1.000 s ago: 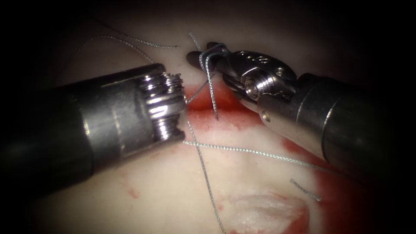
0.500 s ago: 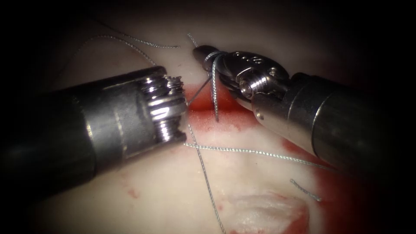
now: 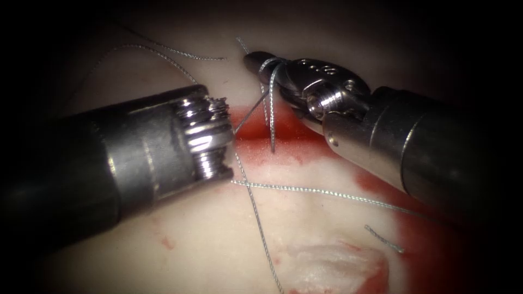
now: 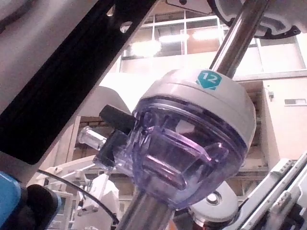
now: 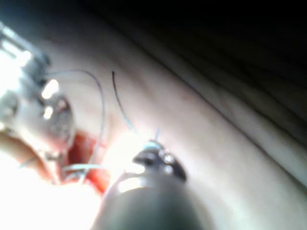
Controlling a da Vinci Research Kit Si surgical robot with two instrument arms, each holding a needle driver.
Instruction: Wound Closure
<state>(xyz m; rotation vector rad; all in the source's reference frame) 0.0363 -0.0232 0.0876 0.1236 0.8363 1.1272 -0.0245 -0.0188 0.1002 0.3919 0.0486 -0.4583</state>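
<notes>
Here, right tool point(image 3: 256, 61) thread point(image 3: 271, 117)-wrapped above cut point(image 3: 261, 136).

We see the right tool point(image 5: 152, 152) from close behind, its dark rounded wrist rising out of the grey shaft, with a loop of pale thread point(image 5: 154, 140) lying across its tip. We cannot tell how its jaws stand. A thin dark strand point(image 5: 119, 98) curves away from the tip over the pale tissue point(image 5: 201, 134). Beside it, the left tool point(image 5: 41, 112) shows as a bright metal mass. Between the two tools lies the cut point(image 5: 84, 153), wet with red fluid, and a second arc of thread runs from the left tool down into it.
</notes>
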